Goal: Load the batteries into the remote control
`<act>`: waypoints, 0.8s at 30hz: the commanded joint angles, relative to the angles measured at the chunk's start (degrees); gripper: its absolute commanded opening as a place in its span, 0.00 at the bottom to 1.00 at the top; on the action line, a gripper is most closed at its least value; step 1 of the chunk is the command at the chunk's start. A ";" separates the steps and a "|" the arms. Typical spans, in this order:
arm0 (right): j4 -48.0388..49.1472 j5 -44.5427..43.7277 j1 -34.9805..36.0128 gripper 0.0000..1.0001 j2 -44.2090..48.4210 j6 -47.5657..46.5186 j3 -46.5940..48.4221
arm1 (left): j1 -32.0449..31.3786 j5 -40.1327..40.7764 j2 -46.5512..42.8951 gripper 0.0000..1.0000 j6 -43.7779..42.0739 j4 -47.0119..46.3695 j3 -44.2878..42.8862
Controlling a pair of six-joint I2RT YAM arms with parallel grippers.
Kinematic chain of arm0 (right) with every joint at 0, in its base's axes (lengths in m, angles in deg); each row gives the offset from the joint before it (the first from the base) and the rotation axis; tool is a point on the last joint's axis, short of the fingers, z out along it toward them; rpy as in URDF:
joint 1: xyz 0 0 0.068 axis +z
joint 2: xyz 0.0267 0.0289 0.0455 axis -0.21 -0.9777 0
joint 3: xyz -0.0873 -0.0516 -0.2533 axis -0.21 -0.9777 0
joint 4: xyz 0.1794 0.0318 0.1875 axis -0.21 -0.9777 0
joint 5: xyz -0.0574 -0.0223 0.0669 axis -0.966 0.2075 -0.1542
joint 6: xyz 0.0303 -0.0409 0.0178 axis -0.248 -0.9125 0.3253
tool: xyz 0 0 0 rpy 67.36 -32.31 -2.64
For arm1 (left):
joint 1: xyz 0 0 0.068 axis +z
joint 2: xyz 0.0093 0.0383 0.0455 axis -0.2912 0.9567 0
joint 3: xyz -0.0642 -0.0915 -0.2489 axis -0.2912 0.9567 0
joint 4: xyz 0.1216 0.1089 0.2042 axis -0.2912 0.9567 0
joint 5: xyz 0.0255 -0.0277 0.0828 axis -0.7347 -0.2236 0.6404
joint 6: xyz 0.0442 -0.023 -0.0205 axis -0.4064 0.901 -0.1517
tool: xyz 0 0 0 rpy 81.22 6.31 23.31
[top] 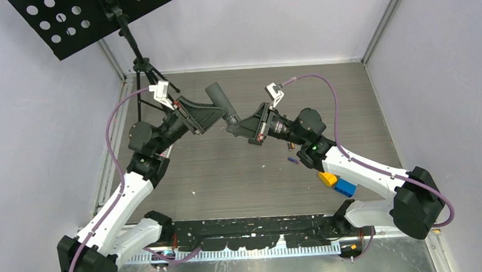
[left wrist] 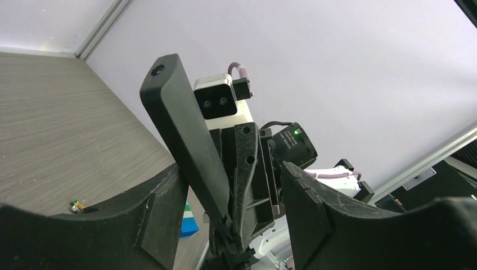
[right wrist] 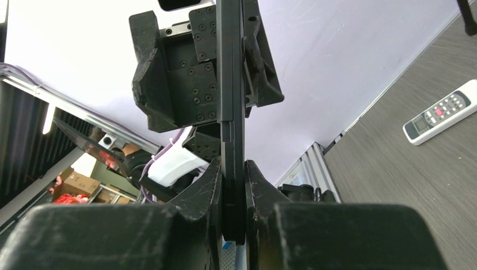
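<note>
Counting from the top view: two arms, one dark grey remote control (left wrist: 179, 126), one brownish battery (top: 290, 147), one purple-blue battery (top: 293, 160), one yellow block (top: 327, 179), one blue block (top: 345, 187) and one black perforated panel (top: 92, 20) on a stand. The dark grey remote control is being held up off the table (top: 228, 179) at mid-table, where the two arms are meeting. The right gripper (right wrist: 232, 169) is clamping its lower end, with both fingers pressing flat on its broad faces. The left gripper (left wrist: 232, 180) is closing, its jaws straddling the remote and the opposite gripper; one finger (left wrist: 154, 216) is lying against or just beside the remote, and I cannot tell which. Both batteries are lying on the table just beside the right forearm, near the two blocks. They are too small for markings to be made out. The left wrist view is showing one green-and-gold cell (left wrist: 76, 206) on the table, and I cannot tell whether it is one of those two. One white remote control (right wrist: 440, 111) with buttons is showing in the right wrist view, lying flat on the table. No buttons are showing on the dark remote, and its battery compartment is facing away or hidden, so I cannot tell what is in it.
</note>
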 commanded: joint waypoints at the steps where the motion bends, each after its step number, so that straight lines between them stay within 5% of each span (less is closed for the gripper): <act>1: 4.65 2.07 0.24 0.00 1.62 2.74 0.04 | -0.05 0.33 1.57 0.62 1.05 -5.85 -0.91; 5: 5.35 3.44 0.20 0.00 1.14 3.08 -0.11 | -0.05 -0.01 3.16 0.55 1.86 -6.13 -0.88; 9: 5.35 3.41 0.20 0.00 1.17 3.00 -0.56 | 0.08 0.56 2.74 0.34 1.82 -5.98 -0.18; 13: 3.97 4.08 0.20 0.00 1.16 2.90 -0.64 | 0.55 1.45 2.04 0.27 1.36 -5.49 0.64; 15: 2.67 4.39 0.20 0.01 1.32 2.62 -0.79 | 0.71 1.17 2.30 0.06 0.98 -6.07 0.84; 19: -6.08 2.66 -0.55 0.65 2.98 -0.05 -0.28 | 1.03 -0.15 2.79 0.00 -3.26 -4.53 1.03; 20: -11.32 0.37 -1.07 0.73 4.34 -1.95 -0.10 | 1.33 0.14 2.50 0.00 -5.81 -1.94 1.11; 24: -31.10 -9.60 -2.22 0.79 9.92 -8.87 1.22 | 1.79 1.69 1.01 0.00 -14.25 4.79 2.01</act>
